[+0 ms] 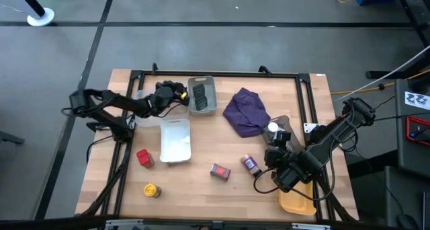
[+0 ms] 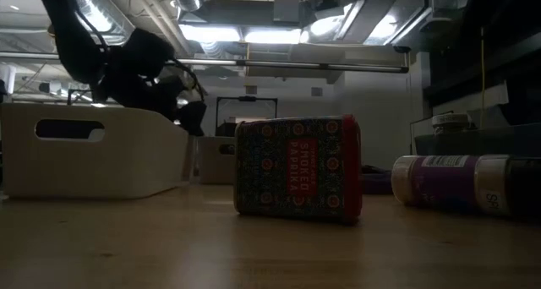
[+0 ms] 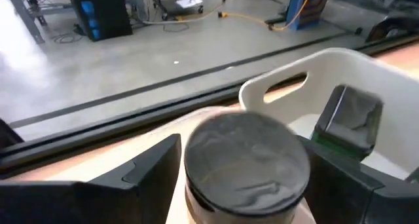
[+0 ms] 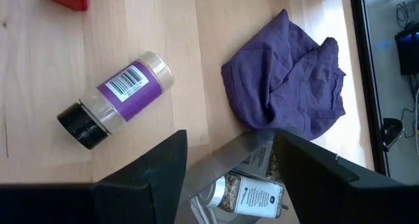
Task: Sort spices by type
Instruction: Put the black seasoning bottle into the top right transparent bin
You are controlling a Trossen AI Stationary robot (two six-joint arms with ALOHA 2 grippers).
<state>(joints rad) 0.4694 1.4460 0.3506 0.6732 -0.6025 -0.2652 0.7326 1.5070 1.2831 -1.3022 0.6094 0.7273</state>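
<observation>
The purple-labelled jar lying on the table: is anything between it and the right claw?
Nothing visible. The clear jar with the purple label and black cap lies alone on bare wood, just ahead of the right gripper. The crumpled purple cloth sits off to the side.

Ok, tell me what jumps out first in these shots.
The left end effector grips a dark grey-capped jar beside the grey tray at the table's far edge. Mid-table lies a crumpled purple cloth, and nearer the front a red smoked-paprika tin.
</observation>
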